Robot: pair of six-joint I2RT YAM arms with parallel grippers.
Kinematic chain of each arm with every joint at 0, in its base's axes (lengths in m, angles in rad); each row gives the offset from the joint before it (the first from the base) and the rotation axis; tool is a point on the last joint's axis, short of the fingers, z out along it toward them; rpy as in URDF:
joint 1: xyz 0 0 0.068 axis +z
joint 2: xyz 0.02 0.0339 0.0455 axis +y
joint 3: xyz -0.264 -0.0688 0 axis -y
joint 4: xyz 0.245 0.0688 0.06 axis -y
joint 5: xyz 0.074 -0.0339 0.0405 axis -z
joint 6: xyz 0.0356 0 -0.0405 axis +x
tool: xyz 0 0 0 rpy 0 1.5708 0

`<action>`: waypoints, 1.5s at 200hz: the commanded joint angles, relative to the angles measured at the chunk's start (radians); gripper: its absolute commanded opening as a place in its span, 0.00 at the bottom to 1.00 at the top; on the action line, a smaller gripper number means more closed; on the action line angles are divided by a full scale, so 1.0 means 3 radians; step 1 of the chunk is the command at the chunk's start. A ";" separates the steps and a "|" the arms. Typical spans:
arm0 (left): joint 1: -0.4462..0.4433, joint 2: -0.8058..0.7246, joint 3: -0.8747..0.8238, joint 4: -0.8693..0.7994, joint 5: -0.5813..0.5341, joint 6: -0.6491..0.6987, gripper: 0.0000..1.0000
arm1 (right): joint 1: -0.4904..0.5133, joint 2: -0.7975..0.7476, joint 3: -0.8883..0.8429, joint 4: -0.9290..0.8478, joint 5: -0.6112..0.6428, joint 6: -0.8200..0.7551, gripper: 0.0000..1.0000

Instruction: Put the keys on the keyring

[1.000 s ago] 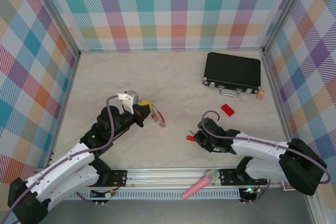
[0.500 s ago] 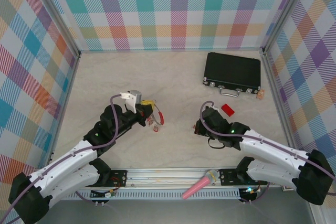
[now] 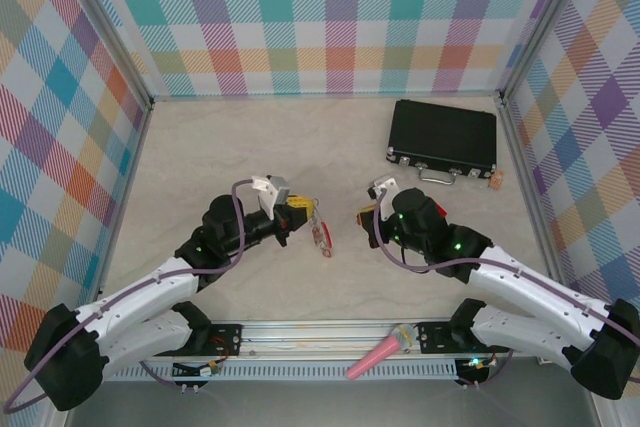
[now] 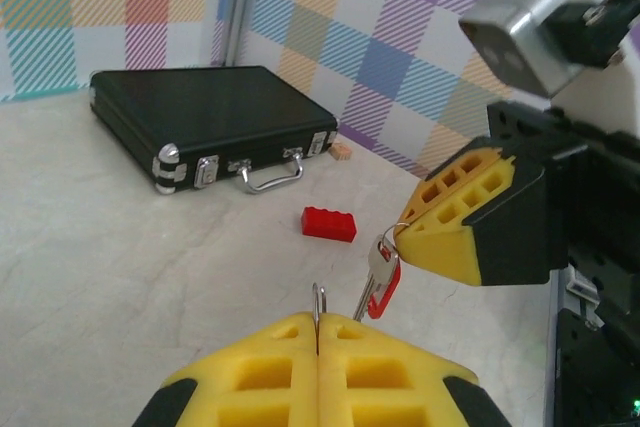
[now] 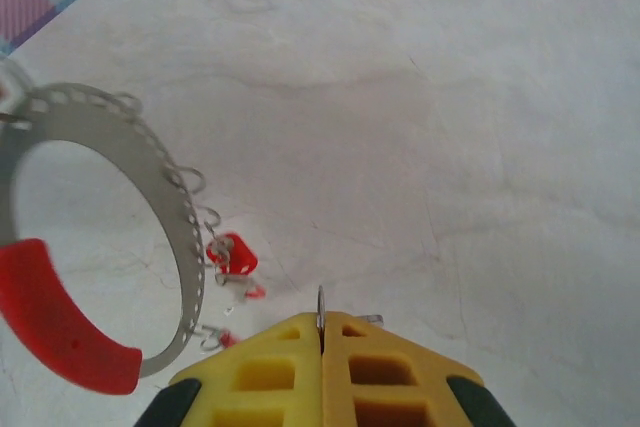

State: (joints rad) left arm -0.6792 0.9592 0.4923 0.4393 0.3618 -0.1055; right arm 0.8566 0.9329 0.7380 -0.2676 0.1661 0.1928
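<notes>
My left gripper (image 3: 303, 213) is shut on the keyring (image 3: 320, 233), which shows edge-on between its yellow pads (image 4: 318, 299). In the right wrist view the keyring (image 5: 183, 222) is a perforated silvery band with a red sleeve (image 5: 55, 332), and several small red-headed keys (image 5: 232, 255) hang from it. My right gripper (image 3: 372, 219) is shut on one key (image 4: 381, 272) by its small wire loop (image 5: 320, 299). That key dangles from the right fingertips (image 4: 465, 215), blade down, a short gap from the keyring. Both grippers are lifted off the table, facing each other.
A black case (image 3: 443, 137) lies at the back right, with a small wooden block (image 3: 495, 180) beside it. A red brick (image 4: 329, 223) rests on the table beyond the key. A pink microphone toy (image 3: 380, 351) lies on the front rail.
Both grippers have closed in on each other over the table's middle. The right one rose from the table with the key and moved toward the back; the left one carried the keyring right.
</notes>
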 commanded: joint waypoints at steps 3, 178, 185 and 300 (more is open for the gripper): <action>-0.0001 0.0123 -0.0085 0.0587 0.0154 0.0291 0.00 | -0.0019 0.0082 0.0192 0.0081 -0.0312 -0.0688 0.00; -0.0221 0.0498 -0.0120 0.0937 0.0144 0.1034 0.00 | -0.0015 0.0021 0.0277 0.0056 -0.0729 -0.2651 0.00; -0.0229 0.0507 -0.0146 0.1008 0.0123 0.1068 0.00 | -0.0017 0.0035 0.0294 0.0048 -0.0713 -0.2741 0.00; -0.0835 0.0331 -0.0269 0.0948 -0.0797 0.2018 0.00 | 0.0043 -0.0130 0.0221 0.0173 -0.0625 -0.3446 0.00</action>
State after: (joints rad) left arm -0.8848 1.0817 0.4202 0.6868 0.2047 0.3920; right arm 0.8581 0.9077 0.7986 -0.2474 -0.0208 -0.7551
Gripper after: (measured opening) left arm 0.045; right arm 0.048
